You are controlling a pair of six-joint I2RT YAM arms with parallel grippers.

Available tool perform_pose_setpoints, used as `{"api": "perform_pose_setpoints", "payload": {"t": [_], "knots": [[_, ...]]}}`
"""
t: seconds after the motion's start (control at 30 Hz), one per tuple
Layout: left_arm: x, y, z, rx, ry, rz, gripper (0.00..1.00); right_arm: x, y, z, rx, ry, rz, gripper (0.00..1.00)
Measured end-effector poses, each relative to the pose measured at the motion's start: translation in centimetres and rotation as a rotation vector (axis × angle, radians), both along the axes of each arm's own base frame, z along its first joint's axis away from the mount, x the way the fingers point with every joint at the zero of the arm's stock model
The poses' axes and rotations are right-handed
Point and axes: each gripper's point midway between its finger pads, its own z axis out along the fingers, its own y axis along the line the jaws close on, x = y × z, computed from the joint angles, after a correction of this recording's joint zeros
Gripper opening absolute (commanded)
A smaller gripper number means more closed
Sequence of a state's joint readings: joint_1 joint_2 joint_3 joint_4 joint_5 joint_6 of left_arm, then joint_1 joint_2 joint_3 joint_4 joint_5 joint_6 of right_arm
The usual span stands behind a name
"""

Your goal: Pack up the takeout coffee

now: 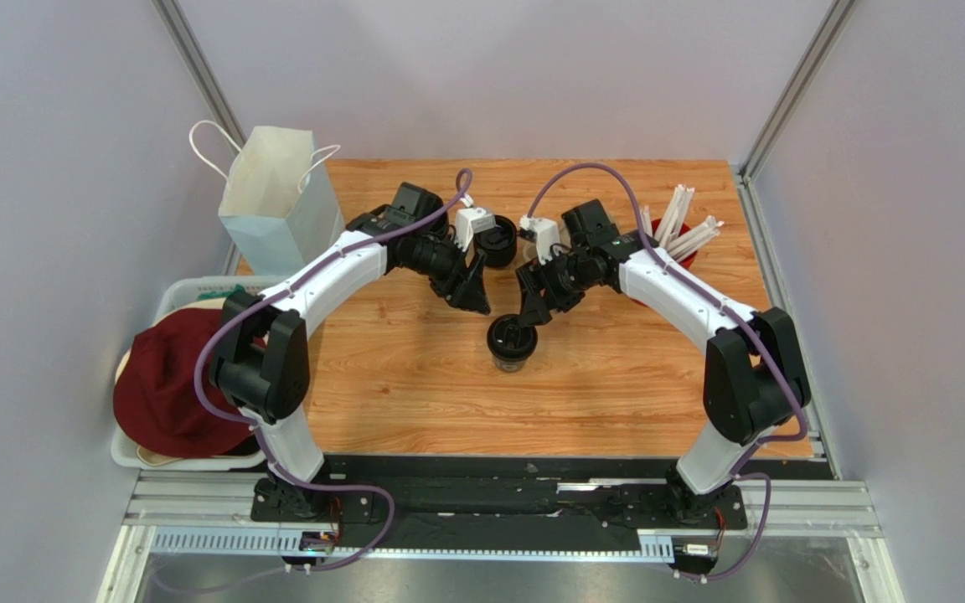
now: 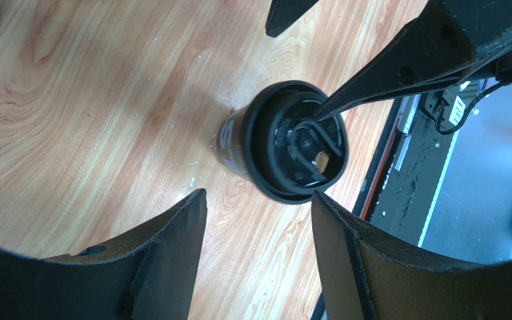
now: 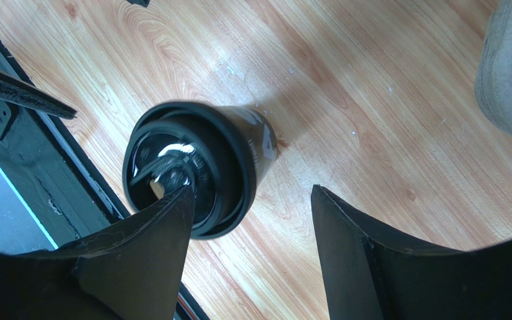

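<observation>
Takeout coffee (image 1: 512,342) lidded; right pincer (image 3: 248,193) tip overlaps lid (image 2: 272,143), contact unclear.

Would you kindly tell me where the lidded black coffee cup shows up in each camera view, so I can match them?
Top external: the coffee cup stands near the middle of the table.
Left wrist: right of centre, lid toward the camera.
Right wrist: left of centre, lid toward the camera.
Shared landmark: the black base rail along the table's near edge, close beside the cup in both wrist views.
</observation>
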State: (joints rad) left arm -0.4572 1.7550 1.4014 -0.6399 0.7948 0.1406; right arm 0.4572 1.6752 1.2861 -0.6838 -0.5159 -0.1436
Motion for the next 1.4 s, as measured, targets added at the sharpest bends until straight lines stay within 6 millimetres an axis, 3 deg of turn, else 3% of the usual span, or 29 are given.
{"api": "perform_pose_setpoints", "payload": {"t": [0.17, 0.3, 0.4, 0.47, 0.63, 0.8, 0.97, 1.2, 1.4], "knots": [[0.0, 0.1, 0.0, 0.001, 0.003, 0.004, 0.68, 0.2, 0.0, 0.9, 0.001, -0.014, 0.002, 0.69], [0.6, 1.1, 0.8, 0.019, -0.004, 0.034, 0.74, 0.7, 0.0, 3.6, 0.015, -0.091, 0.024, 0.69], [2.3, 2.5, 3.2, 0.030, -0.061, 0.084, 0.82, 0.5, -0.2, 6.5, 0.031, -0.182, 0.057, 0.69], [3.7, 3.9, 5.5, 0.025, -0.119, 0.133, 0.96, 0.0, -0.5, 8.2, 0.037, -0.244, 0.086, 0.69], [5.4, 9.7, 11.0, 0.021, -0.239, 0.294, 0.97, -2.0, -0.4, 10.7, 0.046, -0.360, 0.177, 0.68], [5.5, 15.7, 14.5, 0.091, -0.327, 0.452, 0.99, -4.4, 0.7, 9.1, -0.010, -0.384, 0.300, 0.68], [3.9, 20.2, 16.1, 0.209, -0.399, 0.573, 0.99, -5.7, 2.0, 7.7, -0.045, -0.382, 0.388, 0.63], [1.1, 21.8, 16.1, 0.276, -0.451, 0.626, 0.99, -7.1, 2.7, 4.2, -0.117, -0.348, 0.460, 0.59], [1.1, 22.6, 14.8, 0.317, -0.441, 0.653, 0.99, -8.1, 3.6, 1.4, -0.193, -0.341, 0.509, 0.56]]}}
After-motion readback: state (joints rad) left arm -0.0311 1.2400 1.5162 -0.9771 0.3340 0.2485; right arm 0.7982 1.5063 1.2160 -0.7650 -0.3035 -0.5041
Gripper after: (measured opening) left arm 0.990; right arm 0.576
